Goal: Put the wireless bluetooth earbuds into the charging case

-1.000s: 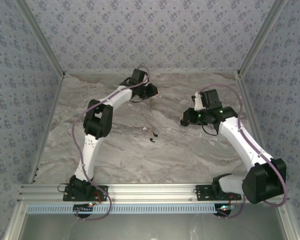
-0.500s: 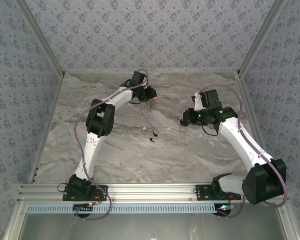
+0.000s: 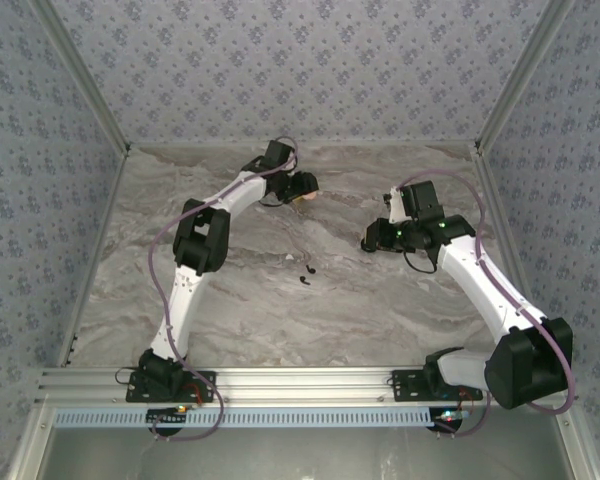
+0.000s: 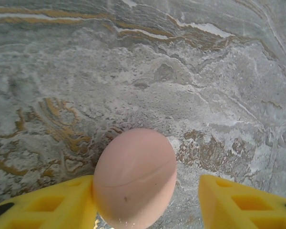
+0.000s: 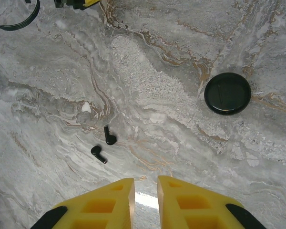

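Where earbuds (image 5: pixel 110 139) lie: marble table (image 5: pixel 181 143), 11 o'clock of right gripper (image 5: pixel 145 183)
right gripper: narrow gap, empty
charging case (image 5: pixel 227 93): on table, 1 o'clock of right gripper
left gripper (image 4: pixel 145 183): wide, pink disc (image 4: pixel 133 171) against one finger

pink object (image 4: pixel 135 176): underside cut off by frame bottom | earbuds (image 3: pixel 303 279): tiny specks from above, shape unclear
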Motion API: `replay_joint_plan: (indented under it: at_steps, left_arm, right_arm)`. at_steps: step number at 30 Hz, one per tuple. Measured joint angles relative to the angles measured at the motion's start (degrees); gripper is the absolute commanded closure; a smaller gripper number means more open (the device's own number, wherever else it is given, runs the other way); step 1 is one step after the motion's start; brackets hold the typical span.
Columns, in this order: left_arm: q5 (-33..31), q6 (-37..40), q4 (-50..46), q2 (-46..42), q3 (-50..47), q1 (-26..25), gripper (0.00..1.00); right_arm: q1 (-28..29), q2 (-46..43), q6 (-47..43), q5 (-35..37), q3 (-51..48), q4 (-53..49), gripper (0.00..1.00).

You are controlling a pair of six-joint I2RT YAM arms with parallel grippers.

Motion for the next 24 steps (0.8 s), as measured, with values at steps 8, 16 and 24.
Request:
replay_joint_plan:
  at_steps: [8,16,24]
  left_arm:
    - [-6.4,5.2,-6.9,-2.4,0.2,1.0,0.38]
    - [-11.6,10.2,-9.2,-18.7,-13.3,1.7,0.38]
    - [-12.2,12.1,-6.5,-38.2,-34.3,1.6,0.39]
  right_arm:
    - [0.0,0.0,0.0,0.0,-0.2,0.1,0.74]
    - [0.0,0.9,0.0,-0.6,-0.3,0.5,0.72]
    - [0.1,4.0,-0.1,-1.1,-0.3,0.9,0.67]
